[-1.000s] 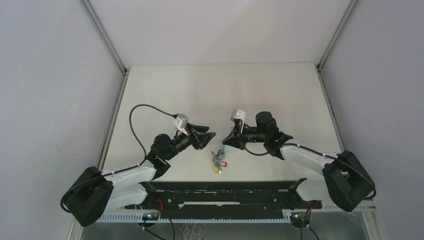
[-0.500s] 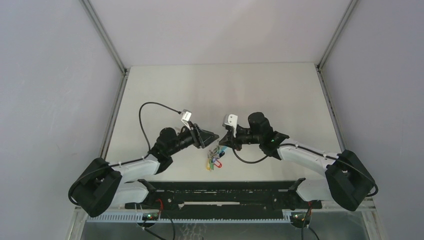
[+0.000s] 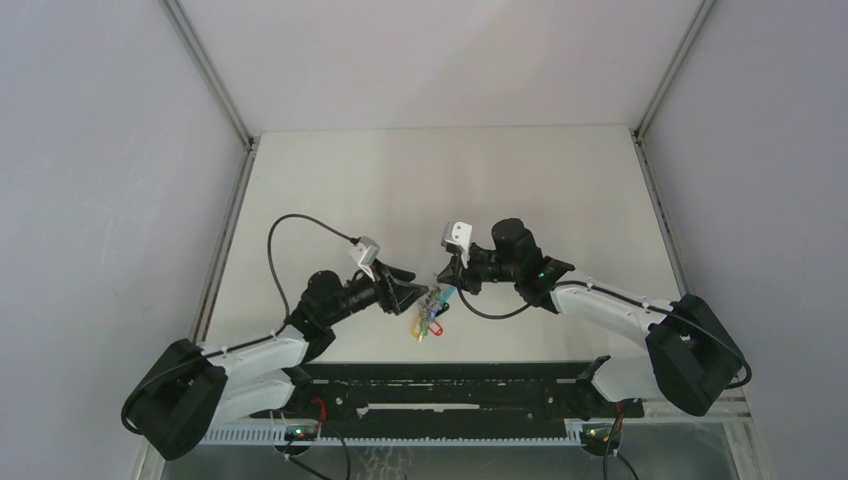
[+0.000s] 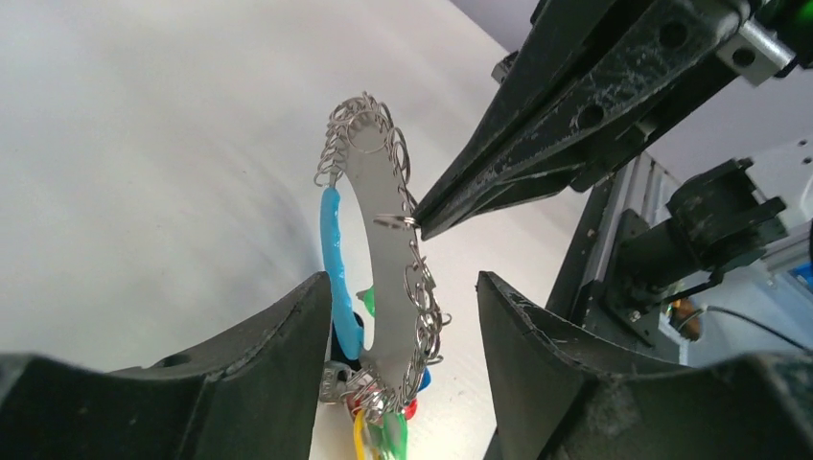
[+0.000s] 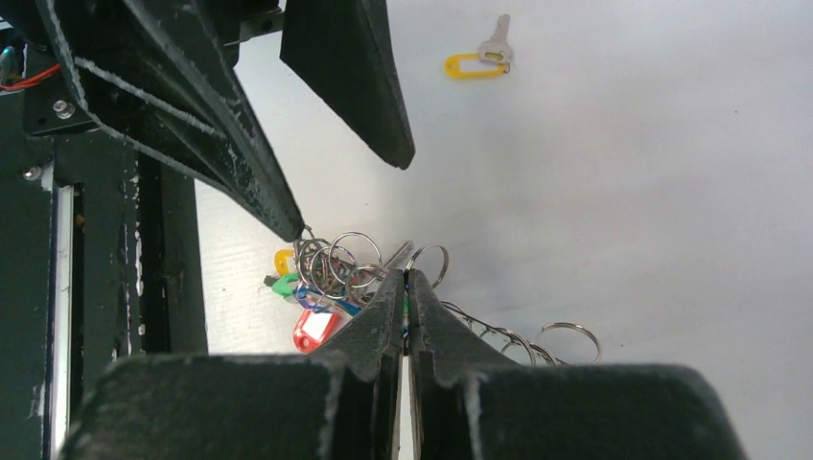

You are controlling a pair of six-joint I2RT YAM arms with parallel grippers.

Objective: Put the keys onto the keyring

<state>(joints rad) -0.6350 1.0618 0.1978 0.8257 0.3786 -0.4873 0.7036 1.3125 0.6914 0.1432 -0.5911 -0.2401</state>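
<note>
The keyring, a loop of blue band and chained metal rings, hangs upright between the two fingers of my left gripper, which is open and clear of it on both sides. My right gripper is shut on one of the loop's rings, its tips pinching the loop's right side. Red, green, blue and yellow tagged keys dangle at the loop's bottom. One key with a yellow head lies loose on the table beyond the right fingers. From above, both grippers meet over the bunch.
A black rail runs along the near table edge, just in front of the bunch. Grey enclosure walls close in both sides. The left arm's cable loops above its wrist. The white table stretches away behind the grippers.
My left gripper has swung down until its fingers straddle the keyring. My right gripper has shifted a little left, still carrying the ring.
</note>
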